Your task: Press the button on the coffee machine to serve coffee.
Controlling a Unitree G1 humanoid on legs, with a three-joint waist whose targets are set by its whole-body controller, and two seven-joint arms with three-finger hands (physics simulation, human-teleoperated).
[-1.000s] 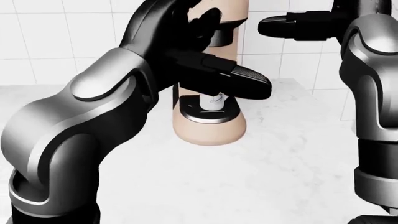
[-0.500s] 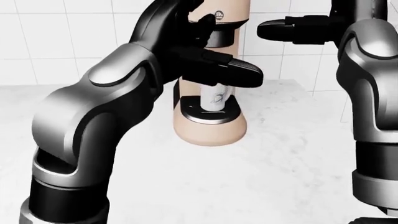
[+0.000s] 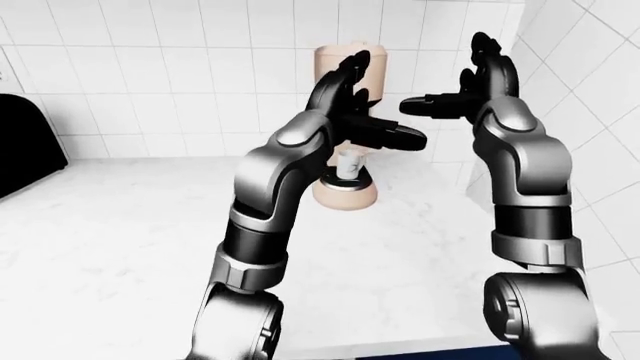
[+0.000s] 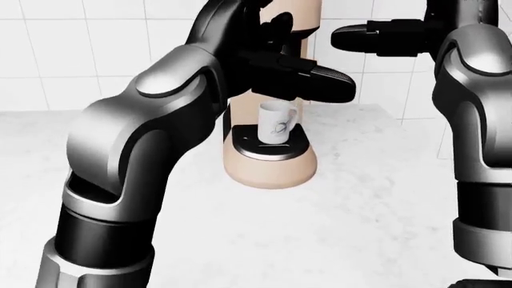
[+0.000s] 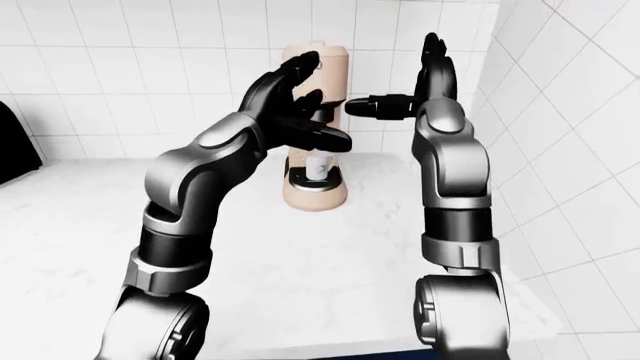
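Observation:
The beige coffee machine stands on the white counter against the tiled wall. A white mug sits upright on its drip tray, under the spout. My left hand is open with fingers spread, right in front of the machine's upper column and hiding that part. I cannot make out the button. My right hand is open and empty, raised to the right of the machine's top, thumb pointing left toward it.
A black appliance stands at the left edge of the left-eye view. A tiled side wall closes in on the right. The marble counter ends at its edge at the bottom.
My left arm has risen and the hand has moved up along the machine's column. The mug, half hidden before, now shows whole. The right hand has barely moved.

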